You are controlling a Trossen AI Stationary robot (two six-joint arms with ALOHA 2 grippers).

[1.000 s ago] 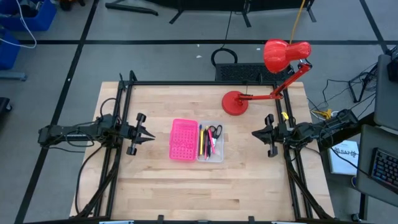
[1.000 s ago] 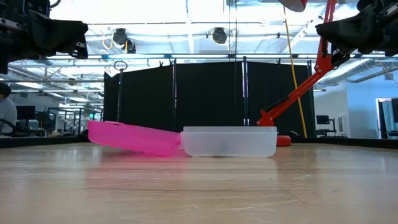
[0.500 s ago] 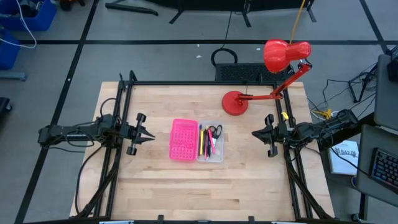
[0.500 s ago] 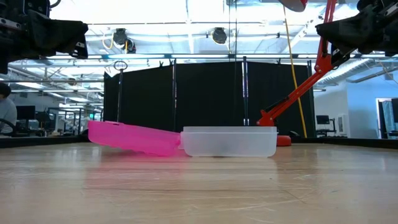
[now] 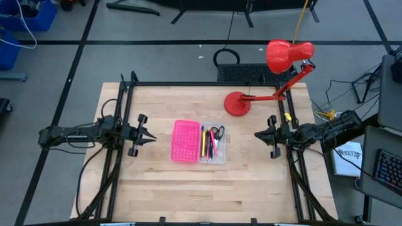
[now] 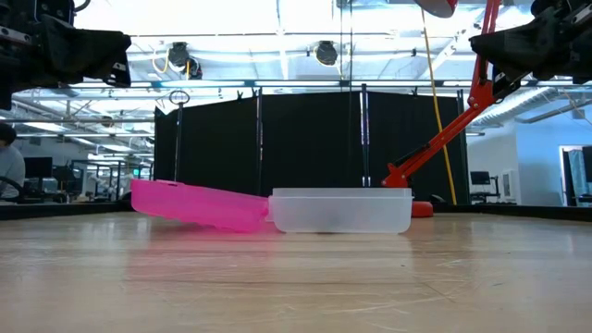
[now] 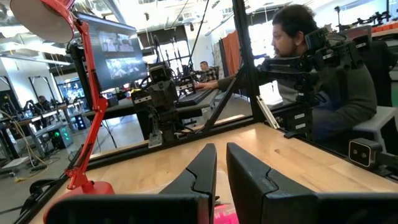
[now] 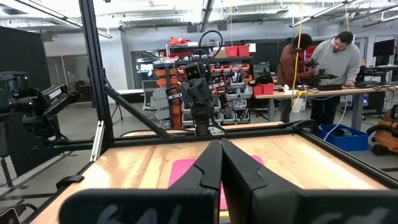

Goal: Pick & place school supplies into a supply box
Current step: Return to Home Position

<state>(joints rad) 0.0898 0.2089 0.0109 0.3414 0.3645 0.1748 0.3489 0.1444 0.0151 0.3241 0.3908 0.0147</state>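
The supply box lies open at the table's middle. Its pink grid half (image 5: 186, 140) is toward the left, its clear tray half (image 5: 213, 144) toward the right. Pink, black and yellow pens (image 5: 205, 144) and the black-handled scissors (image 5: 217, 132) lie inside the clear tray. In the low view the pink half (image 6: 199, 203) slopes down toward the clear tray (image 6: 340, 211), its far-left edge raised. My left gripper (image 5: 152, 135) hovers slightly open to the left of the box, pointing at it. My right gripper (image 5: 256, 134) hovers shut to its right, also pointing at it.
A red desk lamp stands with its base (image 5: 237, 104) on the table's far right part, its head (image 5: 286, 55) beyond the far edge. A black frame (image 5: 188, 84) runs around the table. People stand and sit in the room beyond (image 7: 323, 68).
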